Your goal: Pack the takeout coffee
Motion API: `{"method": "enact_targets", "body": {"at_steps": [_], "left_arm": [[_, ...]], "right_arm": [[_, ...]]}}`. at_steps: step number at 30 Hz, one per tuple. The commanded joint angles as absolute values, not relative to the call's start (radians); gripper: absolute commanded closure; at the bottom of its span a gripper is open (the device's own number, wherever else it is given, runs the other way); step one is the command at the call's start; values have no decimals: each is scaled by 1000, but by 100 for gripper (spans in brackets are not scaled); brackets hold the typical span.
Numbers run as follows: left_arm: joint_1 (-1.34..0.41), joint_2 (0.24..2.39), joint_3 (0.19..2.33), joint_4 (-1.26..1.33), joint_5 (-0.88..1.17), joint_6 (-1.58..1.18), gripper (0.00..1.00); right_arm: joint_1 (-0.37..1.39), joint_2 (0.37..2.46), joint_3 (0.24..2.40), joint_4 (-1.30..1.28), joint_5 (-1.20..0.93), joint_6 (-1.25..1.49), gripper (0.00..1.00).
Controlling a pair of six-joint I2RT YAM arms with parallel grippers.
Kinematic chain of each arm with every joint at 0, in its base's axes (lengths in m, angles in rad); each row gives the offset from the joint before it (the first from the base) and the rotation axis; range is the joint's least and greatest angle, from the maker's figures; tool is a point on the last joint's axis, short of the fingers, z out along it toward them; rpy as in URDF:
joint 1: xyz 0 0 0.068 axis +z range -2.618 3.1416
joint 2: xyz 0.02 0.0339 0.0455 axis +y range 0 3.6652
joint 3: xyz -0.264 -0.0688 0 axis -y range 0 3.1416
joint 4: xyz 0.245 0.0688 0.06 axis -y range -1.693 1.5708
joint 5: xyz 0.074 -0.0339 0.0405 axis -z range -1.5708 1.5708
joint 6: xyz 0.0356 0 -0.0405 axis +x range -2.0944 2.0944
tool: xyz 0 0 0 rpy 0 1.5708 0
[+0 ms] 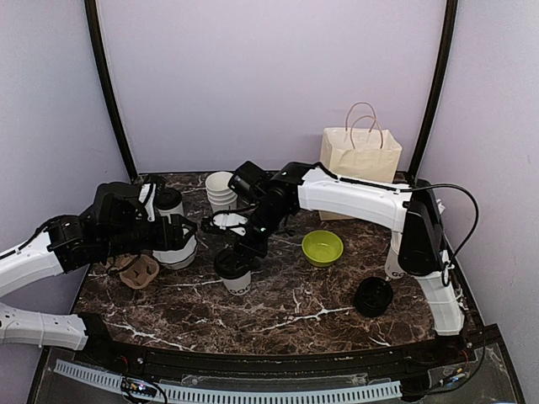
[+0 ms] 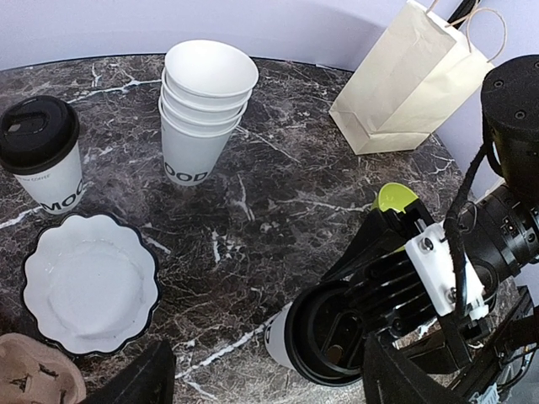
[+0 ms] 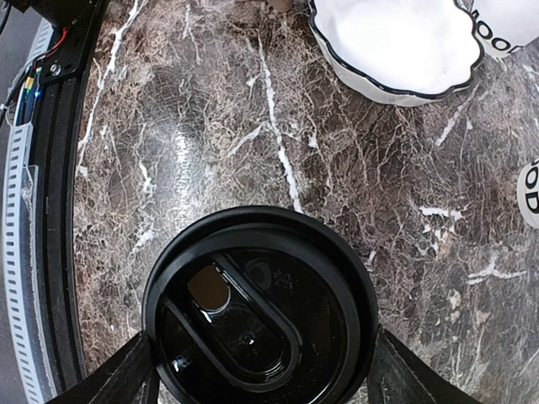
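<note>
One takeout coffee cup [image 1: 236,278] stands mid-table, white with a round black lid [image 3: 253,311]. My right gripper [image 1: 242,252] comes down over it; its fingers [image 3: 126,374] press the lid's rim on both sides. The left wrist view shows that cup [image 2: 282,337] with the right arm's ribbed fingers on its far side. A second lidded takeout coffee [image 1: 168,202] stands at the back left [image 2: 42,156]. My left gripper [image 1: 181,234] hovers open over a white scalloped dish [image 2: 88,282], with nothing between its fingers.
A stack of lidless white cups [image 1: 221,189] stands behind the right gripper. A paper bag [image 1: 360,160] stands at the back right, a lime-green bowl [image 1: 322,247] before it, a black lid [image 1: 373,296] nearer. A cardboard carrier [image 1: 139,271] lies at the left.
</note>
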State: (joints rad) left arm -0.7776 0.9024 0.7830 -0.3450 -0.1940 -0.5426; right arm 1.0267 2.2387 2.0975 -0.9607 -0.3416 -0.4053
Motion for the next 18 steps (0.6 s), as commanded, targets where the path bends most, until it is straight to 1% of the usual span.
{"method": "enact_targets", "body": {"at_steps": [1,9,13,18], "left_arm": [[-778,886,768,-326,-183,-553,21],[-778,873,775,-336,-195,-549,21],[-779,882,777,-333,-195,-545,21],[-778,910,785,-313,-182,-537,21]], "right_arm": [[1036,2245,2125,-953,-336,-392,25],[996,2148,2077,-939,-361,-378,28],[927,2079,2040,-924,-421,-355,28],[822,2013,1990,-907,-442,-345,29]]}}
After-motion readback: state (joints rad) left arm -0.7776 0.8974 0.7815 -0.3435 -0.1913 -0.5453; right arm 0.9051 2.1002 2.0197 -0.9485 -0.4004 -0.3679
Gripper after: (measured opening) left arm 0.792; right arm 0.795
